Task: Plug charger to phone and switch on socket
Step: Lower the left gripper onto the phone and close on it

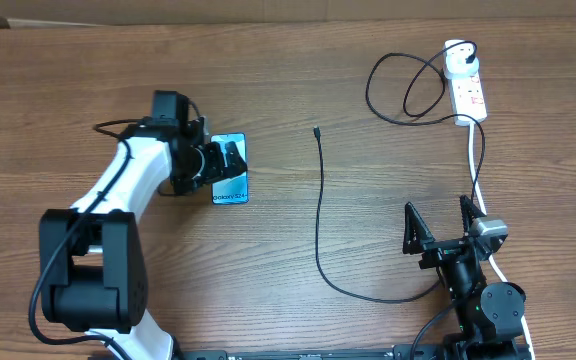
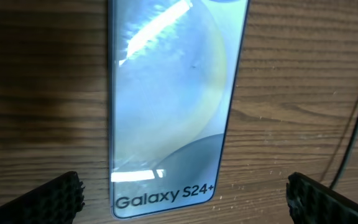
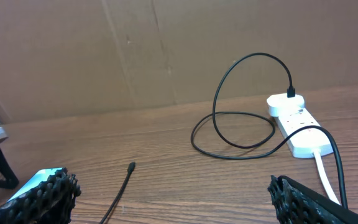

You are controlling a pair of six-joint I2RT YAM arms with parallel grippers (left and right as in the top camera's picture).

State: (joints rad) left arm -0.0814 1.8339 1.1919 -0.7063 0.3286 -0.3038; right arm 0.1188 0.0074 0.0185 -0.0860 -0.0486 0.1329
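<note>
Left gripper (image 1: 220,162) over Galaxy S24+ phone (image 2: 179,93).
Left gripper and right gripper (image 1: 436,210) spread wide, holding nothing; charger tip (image 1: 316,130) well apart from phone.

Open wood on the table (image 1: 388,170) either side of the black cable (image 1: 320,200), which cuts straight down the middle, its loops crowding the power strip (image 1: 471,95) at the far corner, white lead (image 1: 476,160) trailing beside the right gripper (image 1: 436,208).

The phone (image 2: 169,99) overruns the left wrist view's top; switches on the socket (image 1: 471,95) (tiny overhead) are unreadable.
</note>
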